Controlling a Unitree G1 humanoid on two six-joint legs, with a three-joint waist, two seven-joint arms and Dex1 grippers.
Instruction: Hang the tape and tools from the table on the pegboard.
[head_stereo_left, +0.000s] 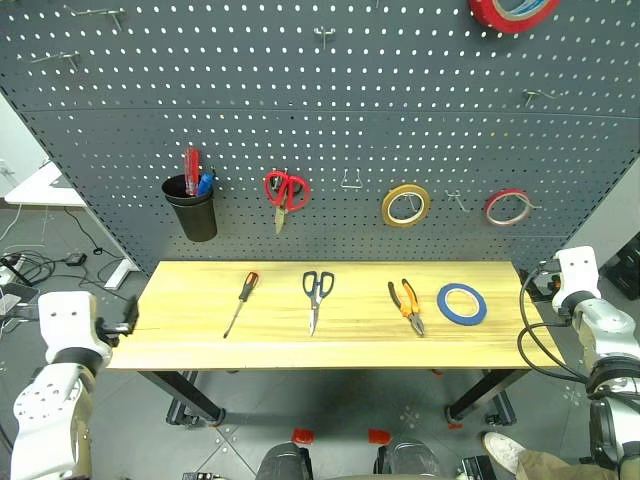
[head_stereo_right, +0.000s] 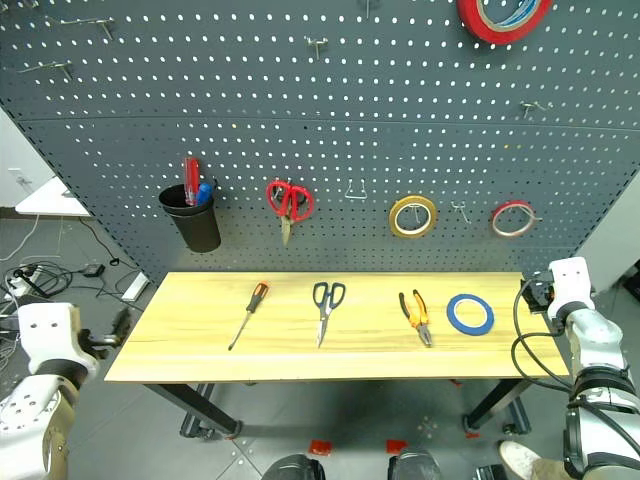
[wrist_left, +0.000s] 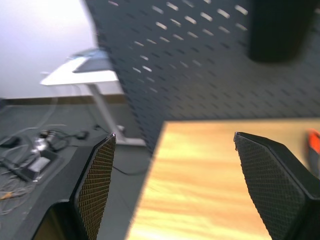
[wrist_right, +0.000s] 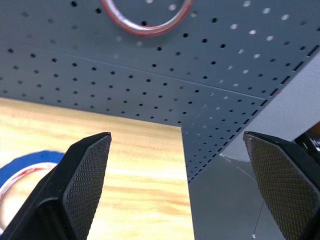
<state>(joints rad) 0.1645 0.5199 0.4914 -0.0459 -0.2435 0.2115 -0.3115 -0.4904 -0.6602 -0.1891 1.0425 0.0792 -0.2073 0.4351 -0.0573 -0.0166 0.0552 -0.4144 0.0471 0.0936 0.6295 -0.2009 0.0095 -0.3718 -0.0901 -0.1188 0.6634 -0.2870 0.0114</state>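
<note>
Grippers flank the light wooden table (head_stereo_left: 200, 340): the left gripper (wrist_left: 172, 185) at lower left and the right gripper (wrist_right: 180, 185) at lower right both gape wide, empty. Centre frame, the red-and-black screwdriver (head_stereo_left: 241, 302), dark-handled scissors (head_stereo_left: 317, 297), orange-and-black pliers (head_stereo_left: 406, 305) and flat blue tape ring (head_stereo_left: 461, 303) lie in a row on the table. On the dark grey pegboard (head_stereo_left: 400, 120) above, a black cup (head_stereo_left: 192, 208) holds a red-handled tool and a blue one.
</note>
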